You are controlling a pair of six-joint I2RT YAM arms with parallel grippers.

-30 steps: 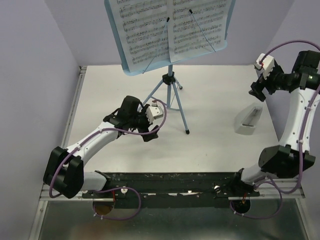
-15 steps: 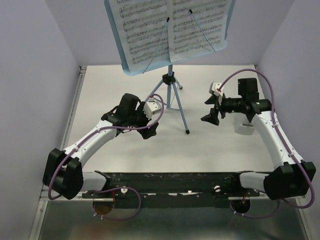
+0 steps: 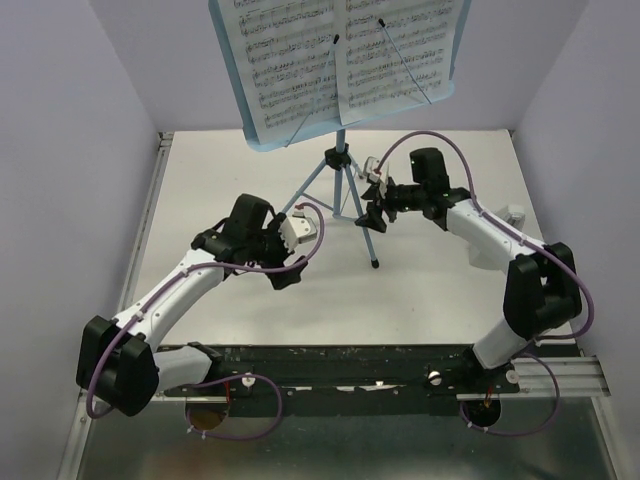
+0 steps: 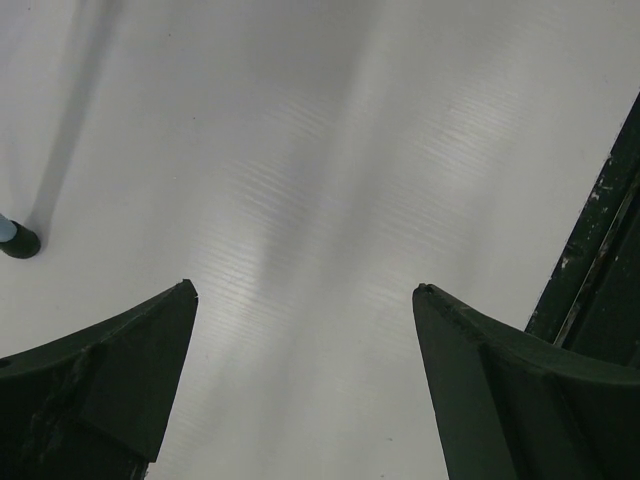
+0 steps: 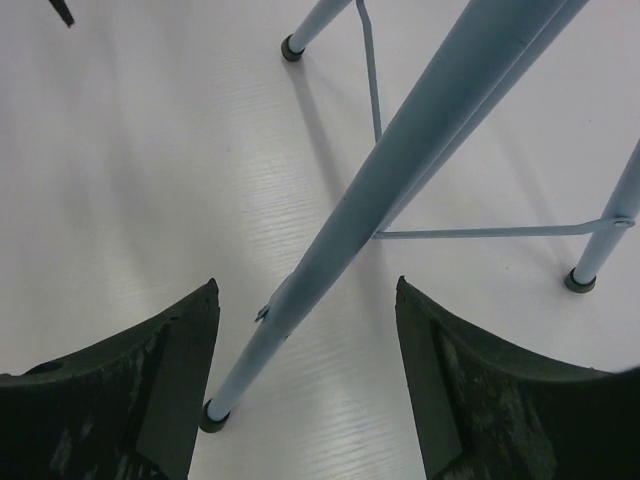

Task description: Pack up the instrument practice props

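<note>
The light-blue music stand [image 3: 340,172] stands at the back middle of the table on its tripod legs. Its tray [image 3: 262,145] holds two white sheet-music pages [image 3: 285,60] [image 3: 395,45] under thin wire holders [image 3: 405,62]. My right gripper [image 3: 366,214] is open beside the front right leg. In the right wrist view that leg [image 5: 330,260] runs between the spread jaws of the gripper [image 5: 305,290], touching neither. My left gripper [image 3: 288,272] is open and empty, left of the stand. In the left wrist view [image 4: 305,290] it hangs over bare table, with a leg foot [image 4: 15,240] at the left edge.
A pale wedge-shaped object [image 3: 492,250] stands on the table at the right, partly behind my right arm. A black rail [image 3: 350,360] runs along the near table edge. Lilac walls close in the left, back and right sides.
My right arm has swung from the far right wall leftward to the stand's front leg, its open jaws now on either side of it. My left gripper has shifted slightly toward me.
</note>
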